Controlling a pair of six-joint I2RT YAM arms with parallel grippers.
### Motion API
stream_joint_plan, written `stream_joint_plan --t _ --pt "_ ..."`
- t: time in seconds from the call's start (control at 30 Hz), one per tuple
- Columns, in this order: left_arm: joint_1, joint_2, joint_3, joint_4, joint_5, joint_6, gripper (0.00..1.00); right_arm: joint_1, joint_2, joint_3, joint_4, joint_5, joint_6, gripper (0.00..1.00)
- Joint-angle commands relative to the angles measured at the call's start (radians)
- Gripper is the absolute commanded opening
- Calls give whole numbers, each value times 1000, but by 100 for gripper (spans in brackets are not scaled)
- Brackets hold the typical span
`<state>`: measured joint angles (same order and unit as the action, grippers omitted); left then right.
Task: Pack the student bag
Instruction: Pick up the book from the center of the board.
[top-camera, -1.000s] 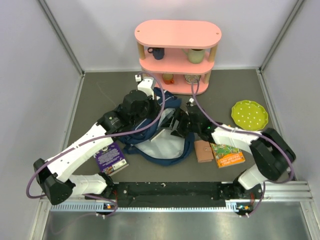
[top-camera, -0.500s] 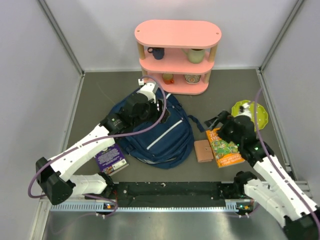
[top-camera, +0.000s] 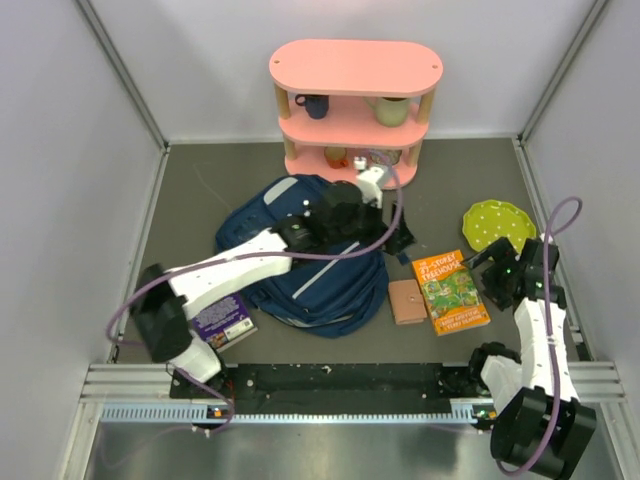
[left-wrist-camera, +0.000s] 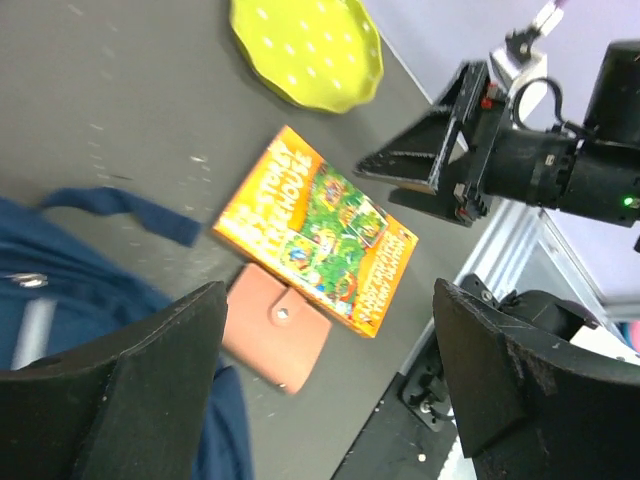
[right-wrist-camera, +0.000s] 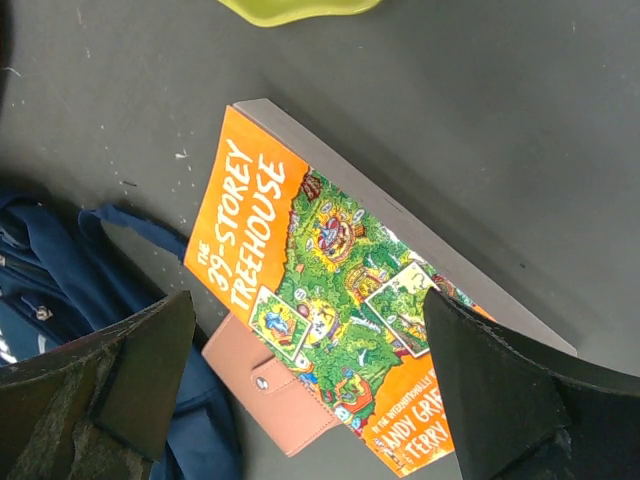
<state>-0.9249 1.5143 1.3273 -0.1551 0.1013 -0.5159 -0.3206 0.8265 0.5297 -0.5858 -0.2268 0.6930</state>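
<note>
A: Okay, quick, where's the bag?
B: The large navy-blue striped fabric backpack (top-camera: 320, 290) lies flat on the dark grey tabletop (top-camera: 200, 190), left of centre, just in front of the pink wooden shelf (top-camera: 355, 65). Only the overhead view shows it whole. Both wrist views catch just a blue edge and a loose blue strap (left-wrist-camera: 120, 210).
A: Grippers?
B: Left gripper (top-camera: 395, 235) hangs past the backpack's right edge, its arm stretched across the bag. In the left wrist view the black fingers (left-wrist-camera: 110, 390) are spread wide, nothing between them. Right gripper (top-camera: 490, 278) sits right of the orange paperback book (top-camera: 452, 290), also spread and empty. Its fingers (right-wrist-camera: 500, 400) frame the book in its own view.
A: Anything only one view gives?
B: Left wrist view shows the right gripper side-on, jaws parted, pointing at the book, a green light on its body. Right wrist view reads the cover: "The 39-Storey Treehouse". Overhead shows that too, just smaller.
A: Other stuff?
B: Small brown leather wallet (top-camera: 406, 301) sits right against the book's left edge, between book and backpack. Its snap button shows best in the wrist views. Round lime-green plate with white dots (top-camera: 498, 228) lies beyond the book, apart from it. Purple book (top-camera: 222, 318) at the backpack's near-left corner and a dark blue mug (top-camera: 312, 105) on the shelf show overhead only.
</note>
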Motion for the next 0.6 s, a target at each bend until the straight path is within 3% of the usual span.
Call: stream_joint_plan --t 0.0,0.17,0.57 --pt "-15 182 67 103 147 -114 88 -32 17 -7 1 -40 -67 95" --pt "-26 358 138 100 230 -197 87 -57 52 -28 20 -52 -89 95" --pt "-34 560 191 132 273 -317 85 -72 128 -74 101 -80 -95 95"
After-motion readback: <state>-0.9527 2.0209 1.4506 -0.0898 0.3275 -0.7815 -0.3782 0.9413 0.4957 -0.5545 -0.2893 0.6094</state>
